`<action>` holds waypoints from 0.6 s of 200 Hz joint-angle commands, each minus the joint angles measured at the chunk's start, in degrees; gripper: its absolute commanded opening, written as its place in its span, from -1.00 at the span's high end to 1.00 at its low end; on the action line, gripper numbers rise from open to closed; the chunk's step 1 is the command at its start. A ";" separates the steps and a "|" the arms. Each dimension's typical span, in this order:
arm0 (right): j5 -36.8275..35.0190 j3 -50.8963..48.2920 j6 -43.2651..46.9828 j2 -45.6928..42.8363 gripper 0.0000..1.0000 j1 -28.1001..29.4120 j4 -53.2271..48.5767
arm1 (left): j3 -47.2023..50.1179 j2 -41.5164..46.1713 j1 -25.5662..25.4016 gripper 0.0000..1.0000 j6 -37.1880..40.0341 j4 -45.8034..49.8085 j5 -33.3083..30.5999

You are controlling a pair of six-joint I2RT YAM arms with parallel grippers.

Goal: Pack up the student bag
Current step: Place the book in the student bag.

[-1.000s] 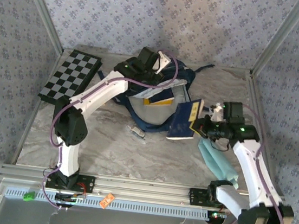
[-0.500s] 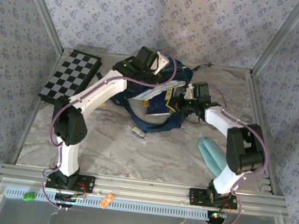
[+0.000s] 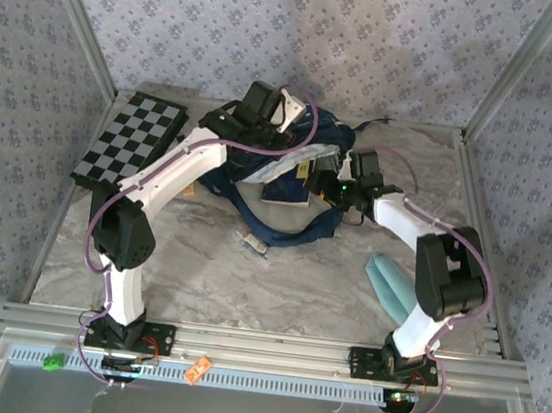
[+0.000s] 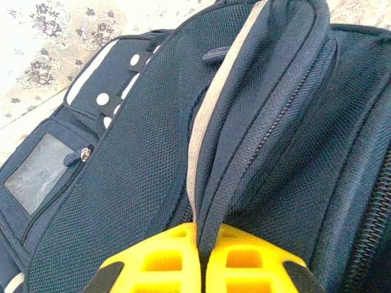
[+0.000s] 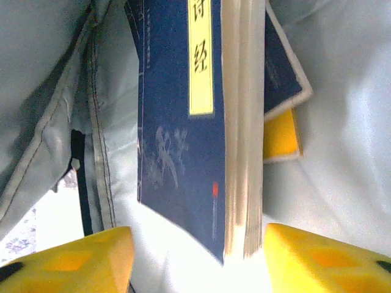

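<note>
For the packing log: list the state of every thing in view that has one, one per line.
student bag: unzipped, mouth held open
left tool: shut on the student bag's rim
right tool: open, straddling the blue book
blue book: inside the bag, not gripped
second book: inside the bag, behind the blue book
chessboard: flat on the table, unpacked
teal item: on the table, unpacked

Matt woven-cloth student bag (image 4: 140, 183); smooth paper-covered blue book (image 5: 177, 122).
</note>
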State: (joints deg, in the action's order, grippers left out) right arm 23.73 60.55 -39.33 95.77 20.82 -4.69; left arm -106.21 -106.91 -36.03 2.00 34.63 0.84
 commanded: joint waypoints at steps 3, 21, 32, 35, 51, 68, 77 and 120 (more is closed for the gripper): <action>-5.98 -3.86 -1.11 -3.25 0.04 5.39 -3.63 | -0.93 4.83 0.30 1.00 -2.17 -4.85 2.37; -6.61 -5.29 -4.16 -1.85 0.31 8.26 -1.22 | -1.32 4.46 0.26 1.00 -2.62 -4.54 2.07; -7.64 -4.87 -4.59 -0.23 0.44 9.31 -0.40 | -1.48 4.35 0.27 1.00 -2.98 -4.40 2.08; -8.28 -4.61 -4.57 0.52 0.48 9.61 0.00 | -1.46 4.30 0.28 1.00 -3.17 -4.41 2.06; -9.41 -3.45 -4.42 3.26 0.60 10.11 2.58 | -2.08 4.02 0.31 1.00 -3.66 -3.81 2.15; -12.04 -0.95 -3.33 6.47 0.72 9.15 4.60 | -2.67 3.66 0.29 1.00 -4.02 -2.97 2.05; -13.71 0.07 -2.92 7.50 0.74 8.26 6.53 | -2.70 3.64 0.31 1.00 -4.48 -2.82 1.80; -13.81 2.56 -0.96 9.04 0.76 5.54 10.69 | -2.16 3.72 0.27 1.00 -5.94 -2.31 2.33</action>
State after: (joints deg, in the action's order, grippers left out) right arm 11.31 60.47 -42.30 104.60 27.64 2.46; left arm -106.02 -106.80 -35.99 -1.19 35.38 1.87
